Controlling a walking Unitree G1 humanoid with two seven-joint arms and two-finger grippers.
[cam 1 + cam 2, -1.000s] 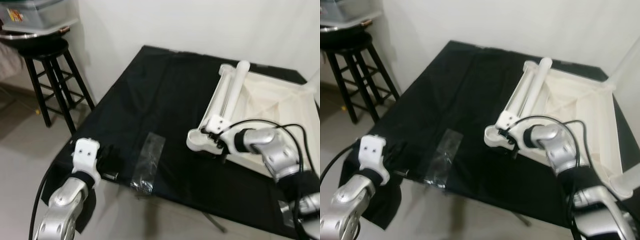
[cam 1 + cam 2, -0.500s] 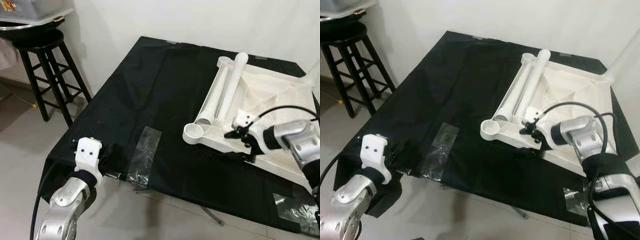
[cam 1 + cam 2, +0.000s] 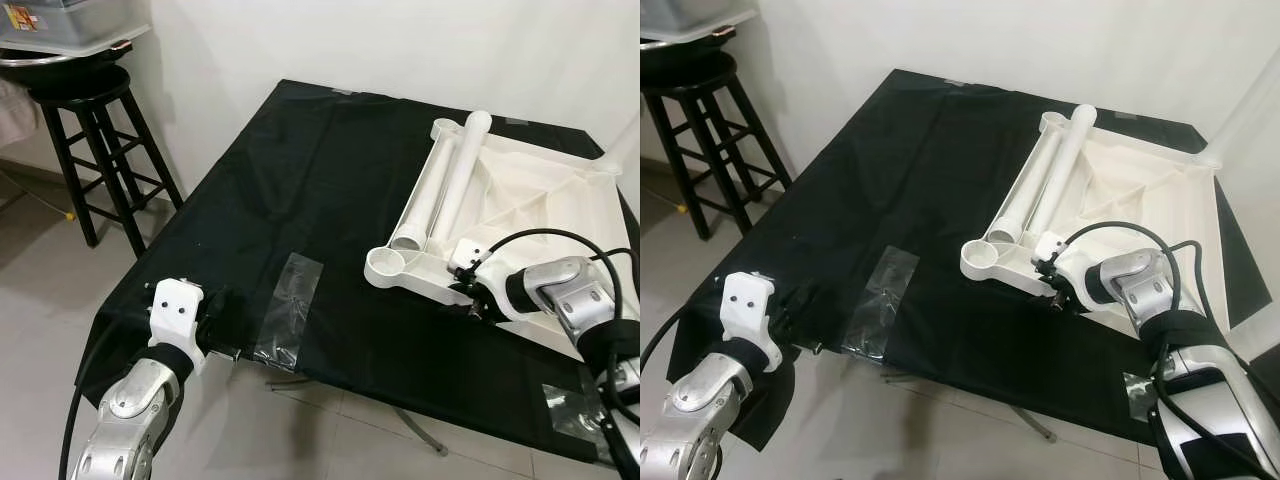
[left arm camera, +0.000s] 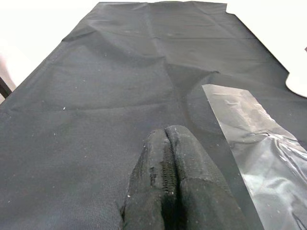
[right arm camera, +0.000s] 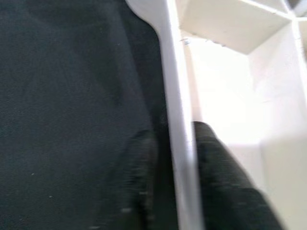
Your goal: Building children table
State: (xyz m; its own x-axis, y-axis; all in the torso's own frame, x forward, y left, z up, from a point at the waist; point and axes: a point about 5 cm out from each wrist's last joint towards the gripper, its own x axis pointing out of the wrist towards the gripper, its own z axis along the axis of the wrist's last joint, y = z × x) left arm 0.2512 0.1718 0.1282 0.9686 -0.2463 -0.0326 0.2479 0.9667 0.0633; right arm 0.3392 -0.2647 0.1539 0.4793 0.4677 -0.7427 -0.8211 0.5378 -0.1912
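there, two loose legs [image 3: 440, 180], one tabletop [image 3: 560, 200]

This looks like a room in a home. The wall [image 3: 330, 40] is plain white and the floor [image 3: 40, 290] has pale tiles. At the upper left, a black wooden stool [image 3: 95, 150] holds a clear plastic storage box [image 3: 70, 25]. A black cloth [image 3: 300, 200] covers the middle.

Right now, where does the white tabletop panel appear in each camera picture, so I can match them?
Left eye view: white tabletop panel at right, upside down on the black cloth.
Right eye view: same, right of centre.
Left wrist view: a white corner at the right edge.
Right wrist view: its rim runs between the right claw fingers.
Shared landmark: the black cloth.
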